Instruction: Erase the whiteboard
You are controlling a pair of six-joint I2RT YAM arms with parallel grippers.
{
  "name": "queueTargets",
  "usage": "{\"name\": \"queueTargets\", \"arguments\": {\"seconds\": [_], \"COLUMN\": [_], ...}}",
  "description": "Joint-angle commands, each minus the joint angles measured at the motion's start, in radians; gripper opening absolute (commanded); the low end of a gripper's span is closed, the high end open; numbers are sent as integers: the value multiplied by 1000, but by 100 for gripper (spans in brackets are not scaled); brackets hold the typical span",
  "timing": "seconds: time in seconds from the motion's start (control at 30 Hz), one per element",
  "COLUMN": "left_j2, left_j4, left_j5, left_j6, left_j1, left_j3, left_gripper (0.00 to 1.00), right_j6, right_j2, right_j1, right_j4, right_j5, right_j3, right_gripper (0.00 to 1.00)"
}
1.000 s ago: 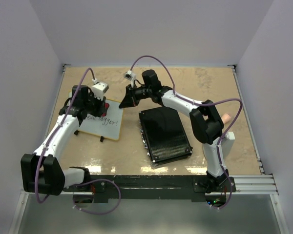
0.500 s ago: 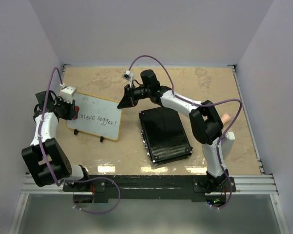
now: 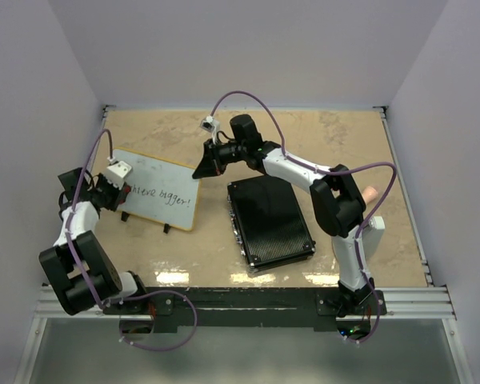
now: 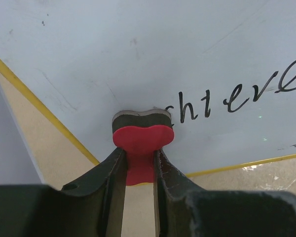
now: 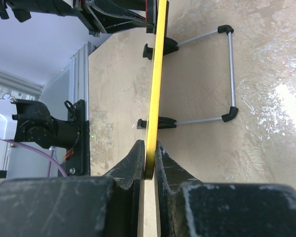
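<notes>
Handwritten "chieve bigger!" on the whiteboard (image 3: 162,182)

In the left wrist view the whiteboard (image 4: 138,59) is running past the top and right edges, and the black writing (image 4: 237,101) is breaking off at the right. The red eraser (image 4: 143,137) is covering the word's start, its lower part disappearing between the fingers of the left end effector (image 4: 139,157). In the right wrist view the board is showing only its yellow edge, which is ending between the fingers of the right end effector (image 5: 148,155). At the right of the top view a pinkish thing (image 3: 371,193) is peeking from behind the right arm (image 3: 338,204); too little is showing to name it.
</notes>
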Motion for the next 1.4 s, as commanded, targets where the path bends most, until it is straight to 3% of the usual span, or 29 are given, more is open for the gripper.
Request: {"name": "queueTargets", "arguments": {"seconds": [0.0,0.2,0.4,0.87,1.17,1.37], "left_j2": [80,91,91,39,17,20], "left_j4": [37,3,-36,-86,-26,11], "left_j5": [131,147,159,125,176,113], "left_j6": [5,16,-13,-2,-253,-315], "left_j1": [16,22,21,13,-22,-76], "left_j3": [58,216,253,-9,181,219], "left_gripper": [0,0,0,0,0,0], "right_j6": [-51,-53,-50,-48,-47,-45], "right_j2": [14,16,19,25,34,37], "right_j1": [33,33,34,33,39,42], "right_j4": [-1,-1,3,3,3,3], "right_j5": [-46,-44,-44,-43,-43,-43], "right_j3": [16,13,14,19,23,23], "right_gripper": [0,0,0,0,0,0]}}
